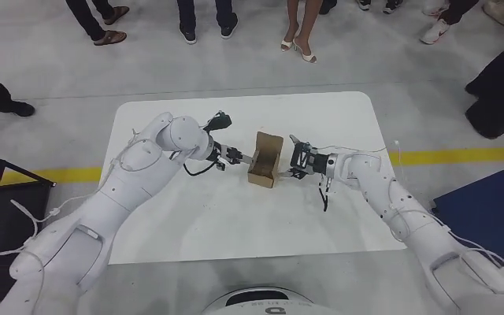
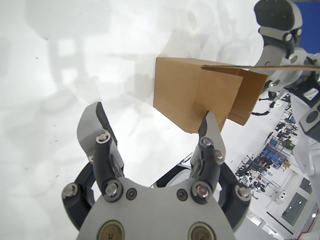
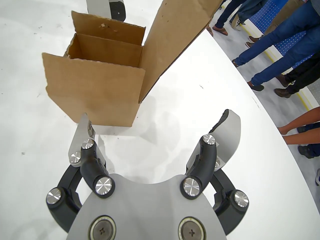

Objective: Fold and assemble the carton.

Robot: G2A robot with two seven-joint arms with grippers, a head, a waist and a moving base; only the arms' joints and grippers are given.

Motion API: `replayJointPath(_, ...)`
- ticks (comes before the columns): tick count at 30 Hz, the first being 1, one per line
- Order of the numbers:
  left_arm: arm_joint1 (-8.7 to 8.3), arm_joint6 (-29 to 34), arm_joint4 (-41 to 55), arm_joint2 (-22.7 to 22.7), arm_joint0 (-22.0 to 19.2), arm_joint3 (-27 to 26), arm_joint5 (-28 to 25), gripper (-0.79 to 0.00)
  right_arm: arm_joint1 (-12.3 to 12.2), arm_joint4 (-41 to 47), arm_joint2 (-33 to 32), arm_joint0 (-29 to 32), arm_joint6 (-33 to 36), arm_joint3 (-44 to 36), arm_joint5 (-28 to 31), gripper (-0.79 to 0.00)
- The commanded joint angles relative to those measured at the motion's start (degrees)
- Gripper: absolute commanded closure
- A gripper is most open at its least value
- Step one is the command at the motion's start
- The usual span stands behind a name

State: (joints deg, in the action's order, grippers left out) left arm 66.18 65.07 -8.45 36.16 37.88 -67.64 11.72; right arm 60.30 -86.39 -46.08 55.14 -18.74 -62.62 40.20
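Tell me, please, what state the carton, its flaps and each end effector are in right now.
Carton: upright on the table, top open, not yet closed.
Long flap: raised, unfolded.
Short flaps: standing up, unfolded.
Left end effector: open, holding nothing, close beside the carton.
Right end effector: open, holding nothing, close to the carton's other side.

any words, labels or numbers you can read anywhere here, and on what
None can be read.
Carton: plain brown cardboard, no print on the faces and flaps that show.
Table: white, no lettering.
Room behind the table: any print there is too small to read.
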Motion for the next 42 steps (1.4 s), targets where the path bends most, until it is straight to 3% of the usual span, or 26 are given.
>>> replayJointPath(1,0.57,0.2,-0.3,-0.8,-0.7,1.0,-0.1,-0.696,0.5,-0.2,0.7,-0.9,-0.6,1.2,0.2,-0.785)
replayJointPath(8,2.59,0.5,-0.6,-3.2,-2.8,2.3,-0.4,-0.653,1.9,-0.8,2.7,-3.0,-2.2,4.0,0.9,-0.785)
replayJointPath(10,3.09,0.3,-1.2,-3.8,-3.3,2.5,-0.1,-0.545,2.2,-0.9,3.1,-3.5,-2.5,4.8,1.1,-0.785)
replayJointPath(11,3.32,0.3,-1.2,-4.0,-3.4,2.7,-0.1,-0.403,2.4,-0.9,3.3,-3.7,-2.7,5.1,1.2,-0.785)
replayJointPath(16,4.21,0.3,-2.5,-4.9,-4.4,3.6,0.4,-0.148,3.0,-1.3,3.8,-4.7,-3.9,6.9,1.5,-0.785)
replayJointPath(19,4.56,0.5,-2.8,-5.0,-4.7,3.7,0.7,-0.037,3.2,-1.5,3.8,-5.1,-4.9,8.0,1.8,-0.785)
replayJointPath(21,4.66,0.8,-3.1,-4.9,-4.8,3.5,0.9,0.000,3.2,-1.8,3.7,-5.3,-5.7,8.8,2.0,-0.785)
replayJointPath(25,4.46,1.3,-3.5,-4.0,-4.7,2.9,1.6,0.000,2.9,-2.6,2.9,-5.3,-8.1,10.1,2.5,-0.785)
replayJointPath(31,3.52,4.1,-6.1,-2.6,-4.0,-0.4,8.0,0.000,1.2,-5.7,0.2,-4.3,-12.4,9.8,2.3,-0.785)
replayJointPath(38,3.10,7.6,-11.0,-3.5,-3.5,-3.7,13.5,0.000,-0.1,-6.1,-2.3,-2.1,-12.4,6.1,2.7,-0.785)
replayJointPath(39,3.12,7.5,-11.1,-3.6,-3.3,-4.1,13.7,-0.117,-0.2,-5.9,-2.5,-1.8,-12.3,5.7,2.9,-0.785)
replayJointPath(40,3.12,7.4,-11.0,-3.5,-3.1,-4.3,13.8,-0.379,-0.3,-5.6,-2.7,-1.5,-12.4,5.4,3.2,-0.785)
replayJointPath(41,3.10,7.3,-11.4,-3.5,-2.9,-4.2,14.0,-0.739,-0.4,-5.5,-2.9,-1.3,-12.3,5.2,3.4,-0.785)
replayJointPath(42,3.09,6.9,-11.4,-3.4,-2.6,-4.6,13.7,-0.785,-0.5,-5.3,-3.1,-1.0,-12.6,5.0,3.9,-0.785)
